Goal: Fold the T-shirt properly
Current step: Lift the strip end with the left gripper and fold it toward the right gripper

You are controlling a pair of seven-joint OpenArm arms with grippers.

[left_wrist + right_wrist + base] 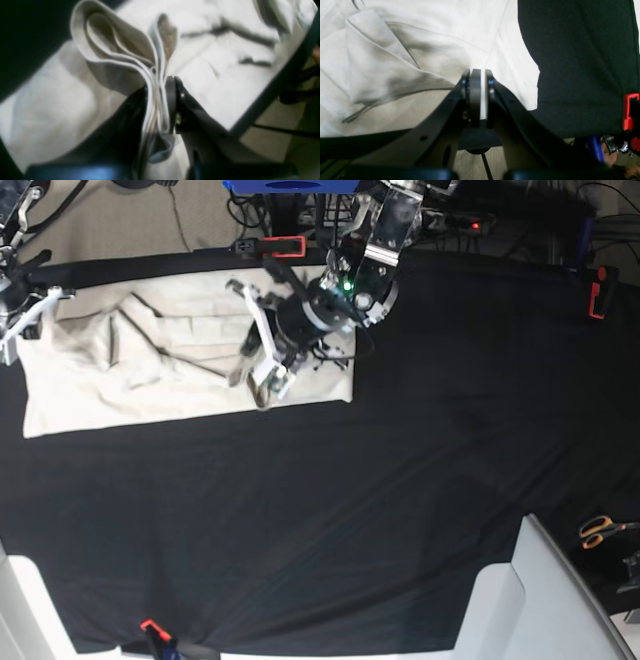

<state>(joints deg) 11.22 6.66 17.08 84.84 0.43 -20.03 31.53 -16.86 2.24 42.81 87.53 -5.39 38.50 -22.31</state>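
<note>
The cream T-shirt [130, 380] lies as a long, wrinkled band at the far left of the black tablecloth [350, 510]. My left gripper [262, 385] is at the band's right end. In the left wrist view the left gripper [160, 97] is shut on several bunched layers of the T-shirt [225, 75], lifted in loops above the rest. My right gripper [22, 325] is at the band's left end. In the right wrist view the right gripper [480, 82] has its jaws closed on a thin edge of the T-shirt [420, 37]. The neck label is not visible.
Red clamps [283, 246] [598, 292] pin the tablecloth at the far edge, and one more shows in the right wrist view [628, 110]. Orange-handled scissors [598, 530] lie at the right. A white box [540, 600] stands at the bottom right. The table edge [262, 100] runs near the left gripper.
</note>
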